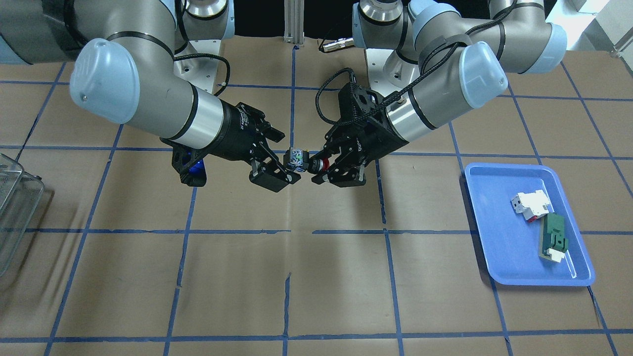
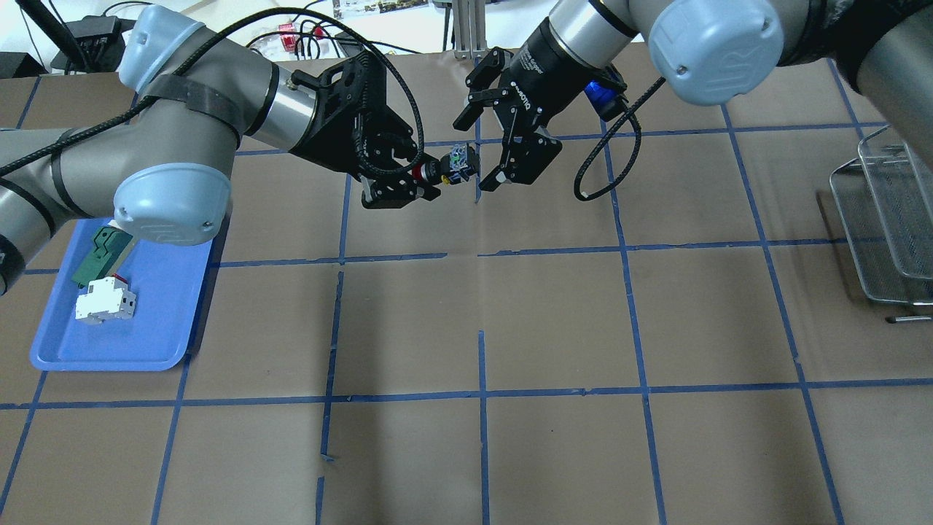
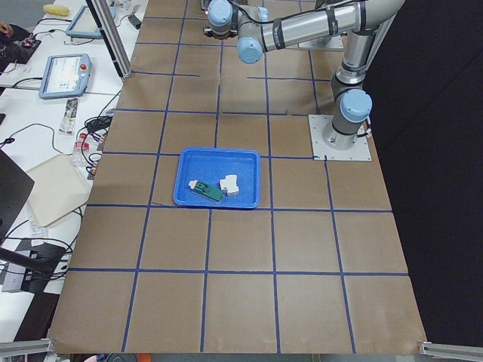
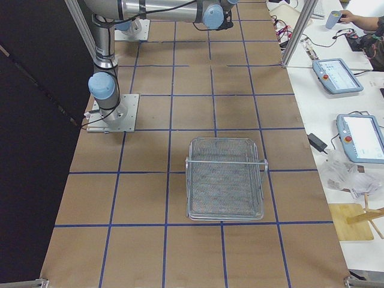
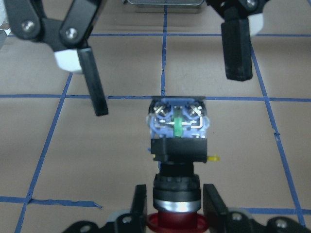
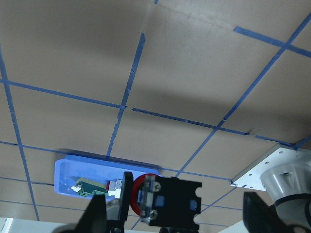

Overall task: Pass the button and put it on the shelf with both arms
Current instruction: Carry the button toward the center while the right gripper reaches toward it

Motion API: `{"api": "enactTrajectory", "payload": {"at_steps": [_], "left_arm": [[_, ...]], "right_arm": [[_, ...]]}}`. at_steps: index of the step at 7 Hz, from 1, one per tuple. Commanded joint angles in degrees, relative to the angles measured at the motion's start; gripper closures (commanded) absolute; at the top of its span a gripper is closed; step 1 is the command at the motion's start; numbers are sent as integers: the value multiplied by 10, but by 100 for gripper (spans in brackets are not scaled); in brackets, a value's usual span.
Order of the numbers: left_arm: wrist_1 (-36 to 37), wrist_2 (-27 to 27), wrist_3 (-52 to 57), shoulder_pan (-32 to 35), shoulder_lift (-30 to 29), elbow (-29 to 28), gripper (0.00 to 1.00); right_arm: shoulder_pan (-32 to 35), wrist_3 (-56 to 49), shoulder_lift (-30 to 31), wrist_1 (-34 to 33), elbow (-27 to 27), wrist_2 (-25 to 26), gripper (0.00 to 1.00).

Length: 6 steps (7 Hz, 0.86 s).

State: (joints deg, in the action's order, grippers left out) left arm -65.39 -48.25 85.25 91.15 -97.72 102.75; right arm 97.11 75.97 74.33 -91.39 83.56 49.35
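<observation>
Two grippers meet in mid-air. Overhead, the left gripper point(image 2: 424, 177) clamps the button point(image 2: 446, 165) by its red cap; the right gripper point(image 2: 478, 153) is spread wide. The left wrist view shows its fingers point(image 5: 92, 82) not touching the button.

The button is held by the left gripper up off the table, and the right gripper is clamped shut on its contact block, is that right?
Not quite: the right gripper is open. In the left wrist view its fingers stand apart on either side of the contact block, touching nothing. The left gripper does hold the button off the table.
</observation>
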Motion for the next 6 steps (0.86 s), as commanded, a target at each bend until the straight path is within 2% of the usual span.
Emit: {"api": "enactTrajectory", "payload": {"at_steps": [1,2,3,4,5,6], "left_arm": [[0,1,0,-1,1,0,100],[0,1,0,-1,1,0,100],[0,0,0,-1,1,0,100],[0,0,0,-1,1,0,100],[0,0,0,-1,1,0,100],[0,0,-1,-1,1,0,100]], "right_arm": [[-3,47,5,-64,28,-25,0],[-2,78,5,-109,35,-24,0],[-2,77,6,-113,50,-25,0],[-3,74,11,-114,62,-26,5],[-3,74,12,-114,64,-42,21],[-2,72,12,-114,64,-61,46]]}}
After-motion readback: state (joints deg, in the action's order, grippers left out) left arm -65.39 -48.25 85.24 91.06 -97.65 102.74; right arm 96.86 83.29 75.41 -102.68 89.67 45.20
